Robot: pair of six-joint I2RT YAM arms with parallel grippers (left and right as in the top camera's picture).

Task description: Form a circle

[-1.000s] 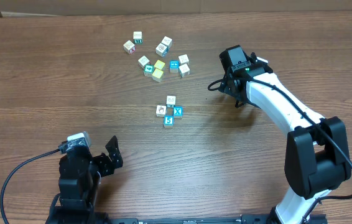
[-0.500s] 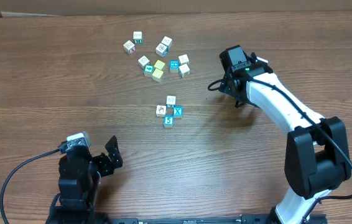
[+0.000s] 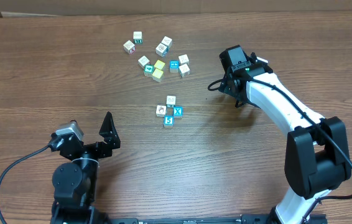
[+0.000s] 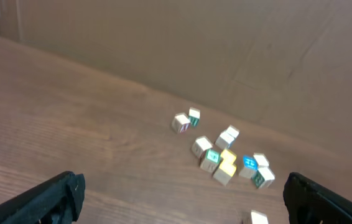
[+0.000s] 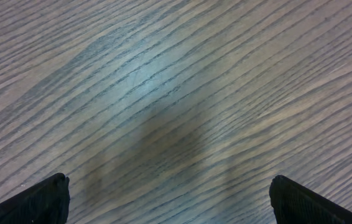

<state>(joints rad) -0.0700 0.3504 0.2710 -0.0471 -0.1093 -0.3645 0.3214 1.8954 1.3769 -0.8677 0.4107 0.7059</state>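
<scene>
Judging by the four clustered cubes (image 3: 171, 99), the circle (image 3: 169, 111) seems almost formed; perhaps only tightening is left. Left gripper (image 4: 182, 202) and right gripper (image 5: 170, 199) are both spread, empty.

The ring of cubes (image 3: 170, 111) lies near the middle of the wooden table (image 3: 51, 74). It is a tight little cluster of four small blocks resting flat. A plain white cube (image 3: 171, 99) sits at the far side. A white cube with a reddish picture (image 3: 161, 110) is on the left and a bright blue cube marked X (image 3: 177, 111) on the right. A second blue cube (image 3: 168, 118) closes the near side. Neighbours touch or nearly touch; the gap at the centre is too small to judge.
</scene>
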